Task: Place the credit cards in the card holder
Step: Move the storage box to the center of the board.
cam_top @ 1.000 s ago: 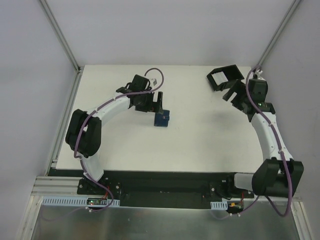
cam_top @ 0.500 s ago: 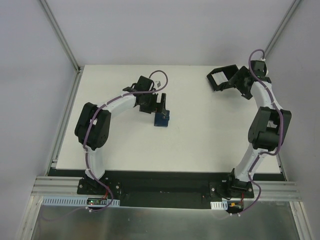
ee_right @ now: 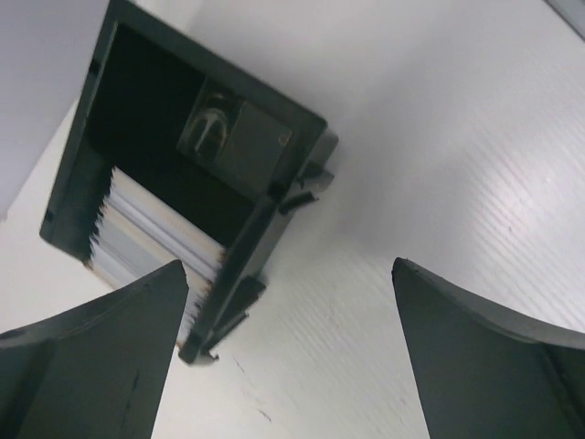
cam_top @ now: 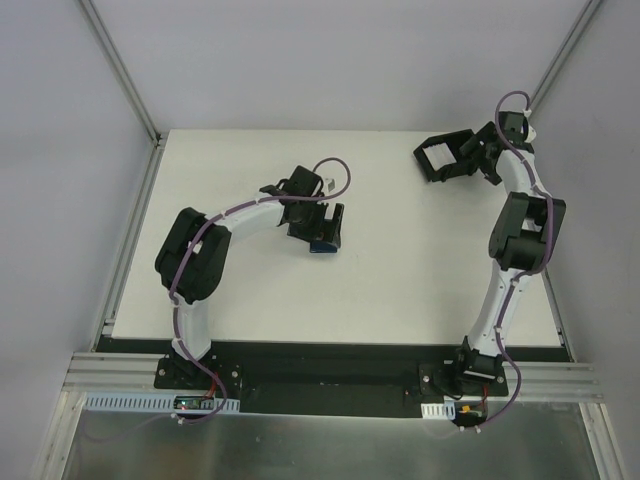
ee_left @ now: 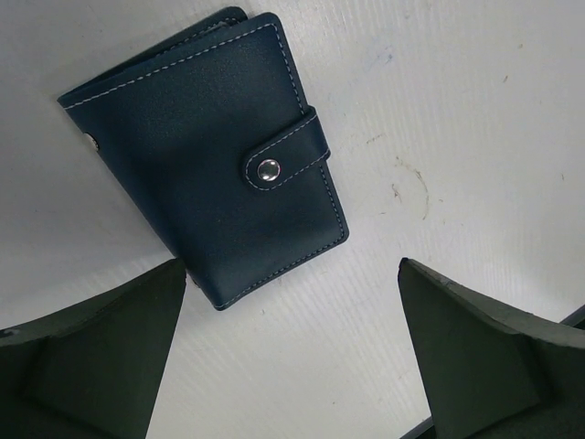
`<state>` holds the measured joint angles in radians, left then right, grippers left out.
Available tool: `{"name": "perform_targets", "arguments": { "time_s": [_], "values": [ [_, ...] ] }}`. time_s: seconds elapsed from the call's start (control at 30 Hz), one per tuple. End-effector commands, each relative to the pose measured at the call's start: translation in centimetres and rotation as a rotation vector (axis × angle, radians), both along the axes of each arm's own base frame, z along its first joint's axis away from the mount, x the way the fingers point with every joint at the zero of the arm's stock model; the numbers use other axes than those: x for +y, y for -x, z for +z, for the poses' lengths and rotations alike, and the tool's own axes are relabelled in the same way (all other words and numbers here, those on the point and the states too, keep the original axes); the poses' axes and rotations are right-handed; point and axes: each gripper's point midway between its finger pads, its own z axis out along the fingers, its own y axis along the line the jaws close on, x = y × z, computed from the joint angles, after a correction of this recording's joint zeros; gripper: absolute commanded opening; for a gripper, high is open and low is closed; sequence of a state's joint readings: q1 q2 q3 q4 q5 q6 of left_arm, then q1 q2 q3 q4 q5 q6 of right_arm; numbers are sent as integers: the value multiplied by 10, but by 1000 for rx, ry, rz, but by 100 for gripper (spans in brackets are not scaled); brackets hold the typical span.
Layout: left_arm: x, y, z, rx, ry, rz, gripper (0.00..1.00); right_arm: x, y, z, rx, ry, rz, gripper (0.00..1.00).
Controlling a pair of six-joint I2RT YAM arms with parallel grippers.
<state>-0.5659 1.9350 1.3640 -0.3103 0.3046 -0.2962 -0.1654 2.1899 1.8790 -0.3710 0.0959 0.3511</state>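
Left tool [ee_left: 292, 270] slid over card holder [ee_left: 206, 151]; right wrist shows probable credit cards [ee_right: 151, 233].

No writing, brand or number is legible on the card holder [ee_left: 210, 155] or box [ee_right: 260, 233].

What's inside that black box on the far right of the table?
A stack of white cards fills one side of the black box. The stack's lower end is hidden behind the right tool.
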Motion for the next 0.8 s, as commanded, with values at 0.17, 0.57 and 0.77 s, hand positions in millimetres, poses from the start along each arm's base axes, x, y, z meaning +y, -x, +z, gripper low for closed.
{"name": "perform_targets", "arguments": {
  "time_s": [0.17,0.57,0.77],
  "values": [
    [1,-3,15,-53,0,8,99,-28,-43,1,-71,26,-42,96],
    [1,1,13,-42,3,-1,99,-17,-34,-23,-24,-9,18,94],
    [2,2,11,-40,-3,-1,99,-8,-18,-24,-25,-46,19,90]
  ]
}}
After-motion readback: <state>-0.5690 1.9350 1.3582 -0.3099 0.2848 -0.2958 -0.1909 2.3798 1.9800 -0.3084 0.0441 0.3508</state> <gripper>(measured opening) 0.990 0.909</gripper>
